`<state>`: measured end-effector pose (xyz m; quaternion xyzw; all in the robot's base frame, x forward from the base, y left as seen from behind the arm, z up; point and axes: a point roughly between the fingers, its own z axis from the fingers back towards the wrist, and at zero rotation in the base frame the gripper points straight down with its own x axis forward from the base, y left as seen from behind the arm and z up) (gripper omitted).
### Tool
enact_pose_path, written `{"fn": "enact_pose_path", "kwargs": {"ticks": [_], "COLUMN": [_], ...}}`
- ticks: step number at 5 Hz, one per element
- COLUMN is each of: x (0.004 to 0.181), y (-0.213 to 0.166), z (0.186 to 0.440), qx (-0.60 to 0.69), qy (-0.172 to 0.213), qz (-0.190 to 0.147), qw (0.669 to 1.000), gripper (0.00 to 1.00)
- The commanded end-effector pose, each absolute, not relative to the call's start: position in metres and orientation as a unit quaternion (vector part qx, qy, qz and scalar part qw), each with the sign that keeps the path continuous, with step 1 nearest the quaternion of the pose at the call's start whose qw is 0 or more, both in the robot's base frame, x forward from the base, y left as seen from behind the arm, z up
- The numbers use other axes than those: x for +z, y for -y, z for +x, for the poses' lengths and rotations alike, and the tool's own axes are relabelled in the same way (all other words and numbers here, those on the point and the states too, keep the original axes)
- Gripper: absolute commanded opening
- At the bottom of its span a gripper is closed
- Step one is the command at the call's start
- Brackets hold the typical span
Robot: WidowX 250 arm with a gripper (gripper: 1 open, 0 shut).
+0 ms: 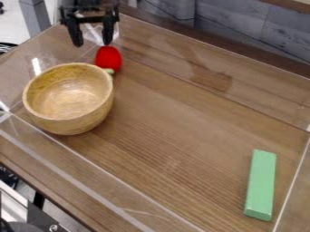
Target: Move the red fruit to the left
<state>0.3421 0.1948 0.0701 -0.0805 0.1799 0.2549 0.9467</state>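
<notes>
The red fruit (pixel 109 58) is a small red strawberry lying on the wooden table just beyond the wooden bowl's far rim, touching or nearly touching it. My gripper (pixel 92 34) hangs above and slightly left of the fruit, toward the back of the table. Its two dark fingers (pixel 78 34) stand spread apart with nothing between them. The fruit is free of the gripper.
A wooden bowl (pixel 69 98) sits at the left, close in front of the fruit. A flat green block (pixel 260 185) lies near the front right corner. Low clear walls (pixel 145 207) edge the wooden table.
</notes>
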Motion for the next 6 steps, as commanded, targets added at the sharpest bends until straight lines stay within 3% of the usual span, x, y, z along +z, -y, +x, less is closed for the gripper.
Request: {"fn": "enact_pose_path", "kwargs": {"ticks": [1,3,5,6], "x": [0.114,0.135,0.116,0.124], "y": [-0.194,-0.174,-0.162,-0.154], "z": [0.347,0.351,0.346,0.343], "qx": [0.198,0.171,0.172,0.164], "qy": [-0.143,-0.153,-0.16,-0.16], "qz": [-0.069,-0.07,-0.074,-0.08], "qw": [0.967,0.971,0.969,0.97], "gripper": [1.0,1.0,1.0,1.0]}}
